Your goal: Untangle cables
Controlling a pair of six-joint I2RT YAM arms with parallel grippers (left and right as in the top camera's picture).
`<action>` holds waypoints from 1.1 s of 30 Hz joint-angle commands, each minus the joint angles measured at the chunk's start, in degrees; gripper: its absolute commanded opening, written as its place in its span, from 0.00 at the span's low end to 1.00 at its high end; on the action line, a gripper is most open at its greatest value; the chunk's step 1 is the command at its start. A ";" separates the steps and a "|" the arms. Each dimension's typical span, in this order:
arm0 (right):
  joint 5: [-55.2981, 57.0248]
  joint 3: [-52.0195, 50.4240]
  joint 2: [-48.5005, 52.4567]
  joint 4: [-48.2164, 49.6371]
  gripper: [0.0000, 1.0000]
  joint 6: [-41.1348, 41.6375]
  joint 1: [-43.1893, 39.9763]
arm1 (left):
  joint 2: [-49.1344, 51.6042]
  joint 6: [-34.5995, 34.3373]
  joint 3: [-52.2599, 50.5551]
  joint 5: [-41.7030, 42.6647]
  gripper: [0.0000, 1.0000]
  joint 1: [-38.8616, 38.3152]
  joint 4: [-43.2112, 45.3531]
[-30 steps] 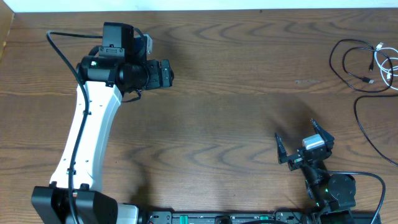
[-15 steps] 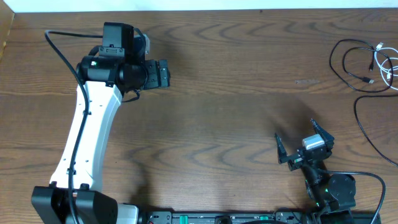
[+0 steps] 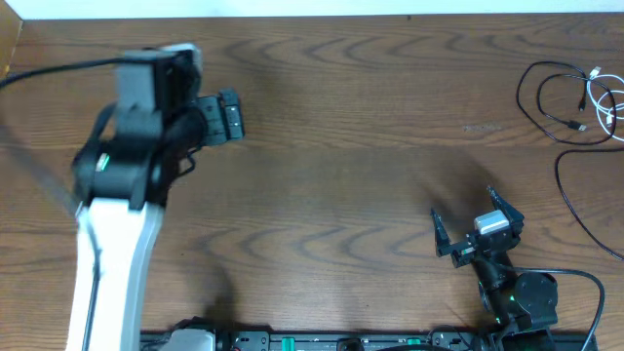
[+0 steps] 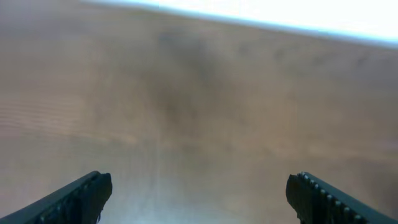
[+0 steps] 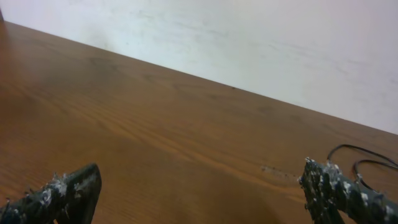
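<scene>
- The cables (image 3: 570, 97) lie in a loose heap ahead of the right hand (image 3: 465, 210) and off to its right side, well apart from it, by the far right corner of the table (image 3: 370, 146).
- In the heap the black cord (image 3: 539, 88) makes the loops on the side nearer the right hand. The white cord (image 3: 606, 97) lies beyond it, toward the table's edge, and the two cross each other.
- A thin black strand (image 3: 585, 219) trails from the heap back along the right hand's outer side. It looks like the black cord's tail, though its end runs out of view.
- The right wrist view catches only a bit of black loop (image 5: 348, 150) just past its right finger (image 5: 339, 186), so the heap sits off this hand's centre line.
- By my reckoning the right hand is much the nearer, so the reach is its job. The left hand (image 3: 222, 115) has the whole width of the table between it and the cords.
- Right hand: spread wide, nothing between its fingers, touching nothing.
- Left hand: likewise spread wide and empty above bare wood. Its arm shows blurred in the overhead view.
</scene>
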 commanded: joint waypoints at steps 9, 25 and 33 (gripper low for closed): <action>0.24 -0.17 -0.39 -0.09 0.99 0.63 0.50 | -24.35 0.57 -28.74 -1.25 0.95 0.26 27.76; 0.24 -0.17 -0.39 -0.09 0.99 0.63 0.50 | -56.81 1.40 -64.76 -7.32 0.95 0.26 44.28; 0.26 -0.17 -0.39 -0.11 0.99 0.63 0.50 | -64.17 3.93 -75.23 -7.43 0.95 0.26 46.40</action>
